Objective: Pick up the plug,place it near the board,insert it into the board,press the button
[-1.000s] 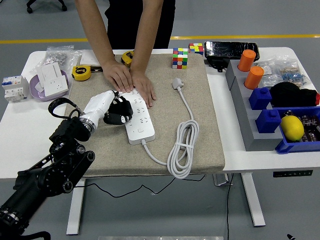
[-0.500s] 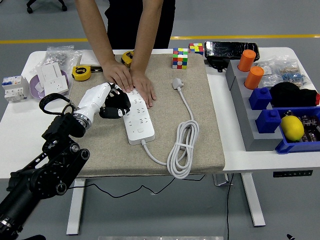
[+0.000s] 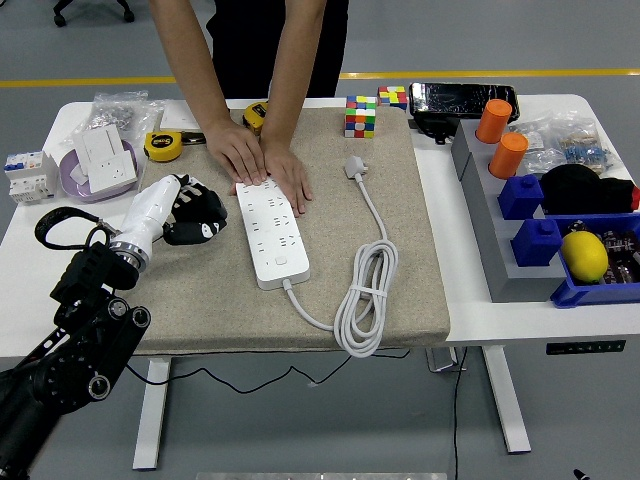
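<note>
Left hand (image 3: 190, 215): I see it pulled back left since a second ago, now off the power strip (image 3: 270, 232), fingers curled, holding nothing. Plug (image 3: 354, 166): lies unplugged on the mat (image 3: 400, 250), right of the strip. Person's hands (image 3: 262, 165): pressing the strip's far end, unchanged.

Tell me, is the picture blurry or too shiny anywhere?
Head view: sharp and evenly lit all over; the power strip, the white plug and the robot's left hand show clear edges, no motion blur. Shadows are soft, only faint ones under the person's hands. No glare spots on the white table.
</note>
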Tool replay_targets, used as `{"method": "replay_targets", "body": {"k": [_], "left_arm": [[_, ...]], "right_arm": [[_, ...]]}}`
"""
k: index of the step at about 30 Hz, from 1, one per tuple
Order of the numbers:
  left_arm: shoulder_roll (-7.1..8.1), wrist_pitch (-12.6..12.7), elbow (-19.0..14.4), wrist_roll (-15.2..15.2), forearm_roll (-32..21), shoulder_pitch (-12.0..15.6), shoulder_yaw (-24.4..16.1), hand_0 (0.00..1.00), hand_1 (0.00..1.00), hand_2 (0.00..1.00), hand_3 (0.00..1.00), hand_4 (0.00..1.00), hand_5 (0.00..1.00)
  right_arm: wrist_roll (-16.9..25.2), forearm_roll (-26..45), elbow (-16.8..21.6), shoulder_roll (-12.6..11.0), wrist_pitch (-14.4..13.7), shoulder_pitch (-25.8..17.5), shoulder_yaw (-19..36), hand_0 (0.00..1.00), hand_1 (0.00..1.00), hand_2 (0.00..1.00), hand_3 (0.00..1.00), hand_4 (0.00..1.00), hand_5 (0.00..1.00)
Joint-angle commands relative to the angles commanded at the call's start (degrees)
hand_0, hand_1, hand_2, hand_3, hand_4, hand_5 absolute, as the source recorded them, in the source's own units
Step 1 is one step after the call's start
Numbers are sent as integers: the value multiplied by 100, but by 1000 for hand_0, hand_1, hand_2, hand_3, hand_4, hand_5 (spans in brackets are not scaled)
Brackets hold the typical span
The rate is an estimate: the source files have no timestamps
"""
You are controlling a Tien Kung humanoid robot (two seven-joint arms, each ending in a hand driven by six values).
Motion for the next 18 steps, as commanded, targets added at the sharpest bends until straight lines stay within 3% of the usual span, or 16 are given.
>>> {"method": "replay_targets", "body": {"k": [6, 7, 12, 13, 18], "left_arm": [[-16, -80, 97, -20, -64, 22, 25, 427, 514, 487, 539, 590, 2], [-16, -107, 106, -15, -69, 23, 31, 490, 572, 551, 559, 729, 87], [-6, -221, 144, 7, -118, 36, 70, 490, 572, 551, 559, 729, 87], [-3, -266, 158, 18, -131, 42, 75, 603, 706, 622, 587, 825, 156], [8, -369, 192, 42, -194, 57, 81, 603, 706, 622, 587, 825, 156]], "right_arm": [[-5, -18, 0, -6, 5, -1, -7, 842, 752, 740, 772, 998, 897], [-7, -20, 0, -8, 5, -2, -7, 842, 752, 740, 772, 998, 895], [-9, -28, 0, -15, 5, -9, -3, 842, 752, 740, 772, 998, 895], [-7, -27, 0, -15, 6, -12, -10, 841, 752, 740, 772, 998, 896], [-3, -29, 0, -12, 8, -15, -14, 841, 752, 740, 772, 998, 896]]}}
